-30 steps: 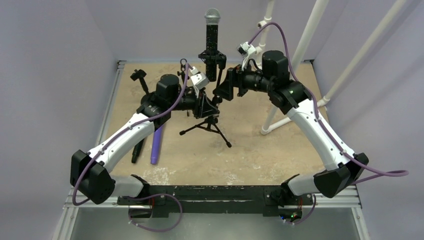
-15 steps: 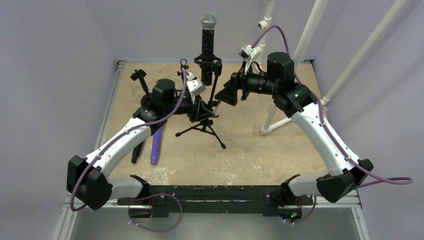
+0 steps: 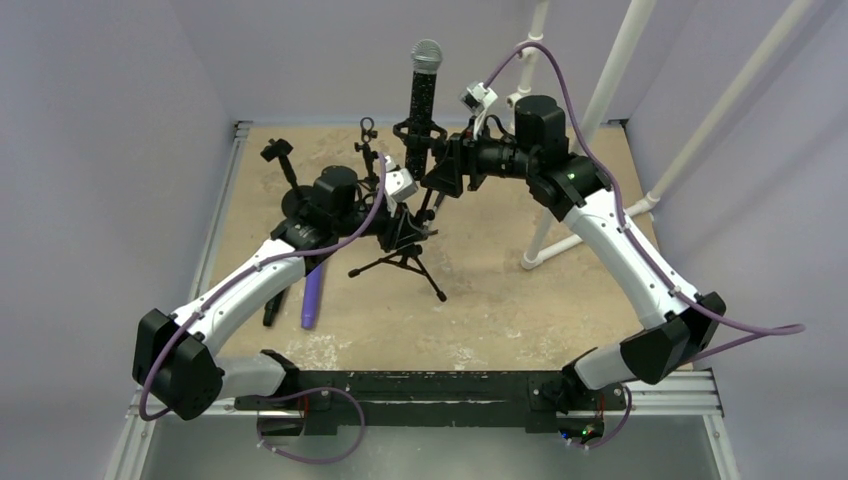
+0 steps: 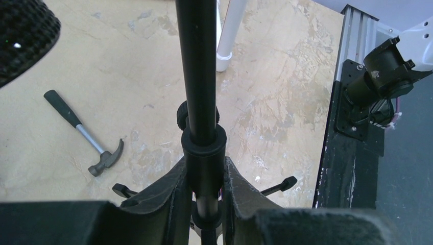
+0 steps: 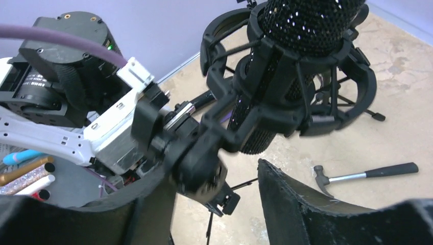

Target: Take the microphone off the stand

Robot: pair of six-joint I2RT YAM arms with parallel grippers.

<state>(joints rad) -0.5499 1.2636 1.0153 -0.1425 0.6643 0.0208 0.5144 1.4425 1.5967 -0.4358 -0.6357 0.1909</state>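
Observation:
The black speckled microphone (image 3: 423, 88) with a silver mesh head sits upright in a black ring mount (image 5: 286, 87) on top of the tripod stand (image 3: 405, 262). My left gripper (image 4: 203, 168) is shut on the stand's pole (image 4: 199, 76), just below a collar. My right gripper (image 5: 209, 178) is open at the mount's pivot joint under the microphone (image 5: 301, 30). The joint lies against the left finger, and a gap shows before the right finger. In the top view, the right gripper (image 3: 440, 178) sits just right of the pole.
A hammer (image 4: 84, 135) lies on the tan table beyond the stand. A purple stick (image 3: 314, 290) and a black tool (image 3: 272, 300) lie at the left. White pipes (image 3: 590, 130) rise at the back right. The black base rail (image 4: 352, 132) runs along the near edge.
My right gripper has hardly moved, but its jaws have narrowed. The microphone and stand swayed left, then back right. My left gripper keeps its hold on the pole.

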